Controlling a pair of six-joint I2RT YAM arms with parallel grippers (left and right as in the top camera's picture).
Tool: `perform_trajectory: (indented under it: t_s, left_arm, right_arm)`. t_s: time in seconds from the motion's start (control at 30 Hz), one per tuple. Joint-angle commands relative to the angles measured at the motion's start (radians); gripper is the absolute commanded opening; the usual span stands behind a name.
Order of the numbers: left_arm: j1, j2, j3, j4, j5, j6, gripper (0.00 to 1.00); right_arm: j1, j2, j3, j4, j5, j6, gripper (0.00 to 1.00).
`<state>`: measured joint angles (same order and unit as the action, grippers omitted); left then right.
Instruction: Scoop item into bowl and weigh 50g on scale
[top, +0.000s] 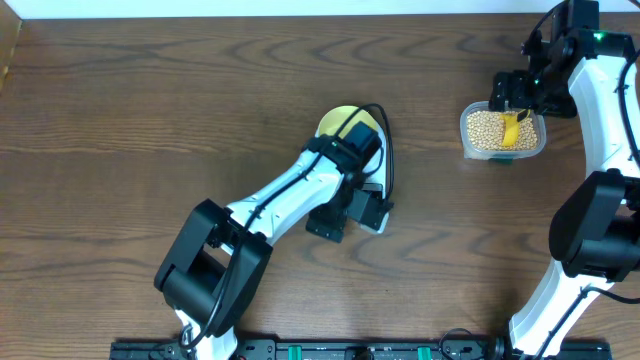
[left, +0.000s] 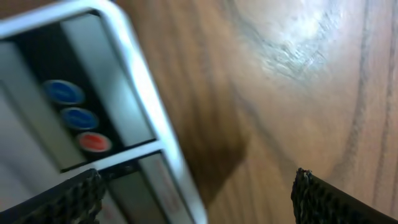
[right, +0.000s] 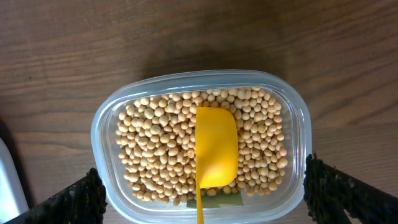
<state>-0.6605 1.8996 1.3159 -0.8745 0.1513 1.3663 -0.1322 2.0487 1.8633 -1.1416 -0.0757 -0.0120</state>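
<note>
The pale-yellow bowl (top: 338, 121) sits mid-table, partly hidden under my left arm. The white scale (top: 373, 226) is mostly hidden there too. In the left wrist view its white edge (left: 146, 81) and its blue and red buttons (left: 79, 117) show close up. My left gripper (top: 352, 215) (left: 196, 199) is open and empty over the scale's front corner. The tan beans (top: 483, 127) (right: 155, 143) fill a clear tub (top: 467, 143) (right: 106, 124) at the far right, with a yellow scoop (top: 512, 131) (right: 216, 146) lying in them. My right gripper (top: 510, 97) (right: 202, 193) is open, its fingers either side of the tub, holding nothing.
The table is dark brown wood (top: 150, 120). A white strip runs along the far edge (top: 300, 8). The arm bases stand at the front edge (top: 300, 350).
</note>
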Motion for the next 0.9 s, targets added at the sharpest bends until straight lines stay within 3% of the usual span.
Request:
perform_trajectory:
  t_s: [0.0,0.2,0.87]
  left_arm:
    - [0.023,0.044,0.066,-0.032,0.06,0.018,0.98]
    - [0.032,0.112,0.171,-0.135,0.08,0.018,0.98]
    - [-0.033,0.145,0.171,-0.16,-0.008,0.055,0.98]
  right_arm:
    - [-0.002,0.006,0.018,-0.002,-0.005,-0.004,0.99]
    - [-0.002,0.006,0.018,-0.002,-0.005,-0.004,0.99]
    - [-0.002,0.006,0.018,-0.002,-0.005,-0.004,0.99]
